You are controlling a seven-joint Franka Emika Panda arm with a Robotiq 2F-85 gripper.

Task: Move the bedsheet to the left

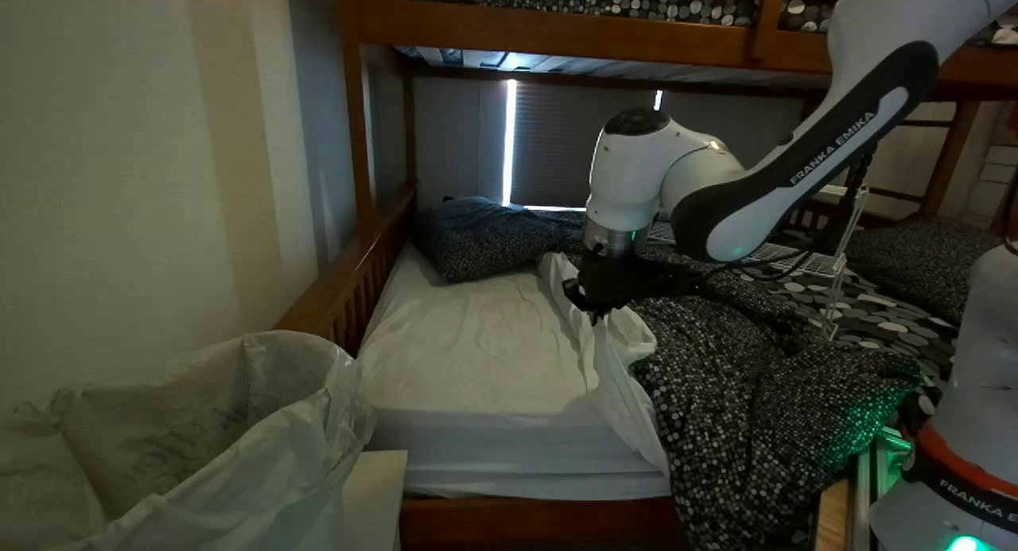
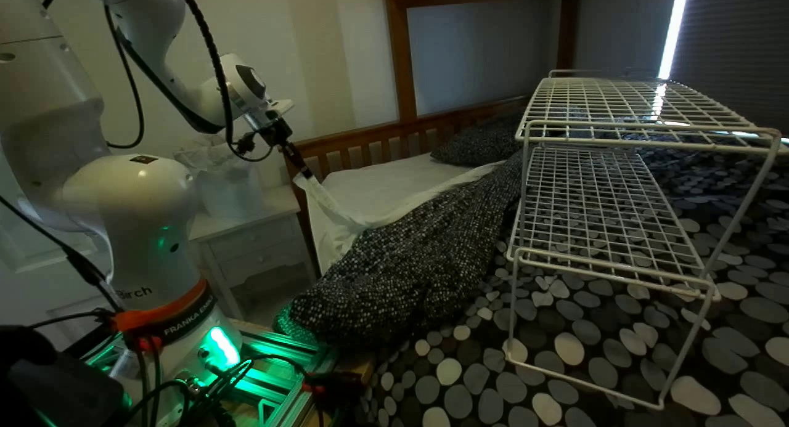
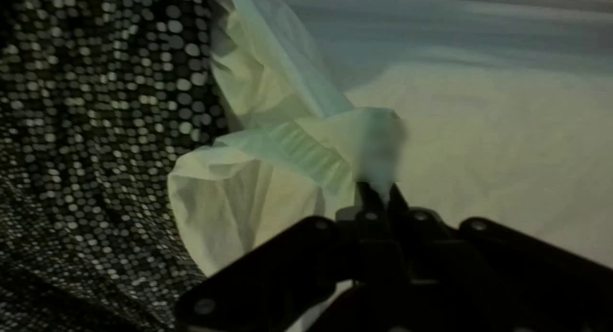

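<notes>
The white bedsheet [image 1: 624, 384] is a loose fold along the edge of a dark dotted cover [image 1: 740, 392]. My gripper [image 1: 596, 316] is shut on its edge and holds that part raised above the white mattress [image 1: 477, 344]. In an exterior view the bedsheet [image 2: 330, 220] stretches from the gripper [image 2: 303, 173] down to the dotted cover [image 2: 425, 267]. In the wrist view the bedsheet [image 3: 282, 174] is pinched between the fingertips [image 3: 383, 193], with the dotted cover [image 3: 105, 107] to the left and the mattress [image 3: 498, 154] to the right.
A wooden bed rail [image 1: 342, 296] runs along the wall side, and the upper bunk beam [image 1: 557, 30] is overhead. A dark pillow [image 1: 493, 237] lies at the far end. A white wire rack [image 2: 610, 217] stands on the bed. A white bedside table [image 2: 259, 230] and plastic bag [image 1: 238, 440] stand nearby.
</notes>
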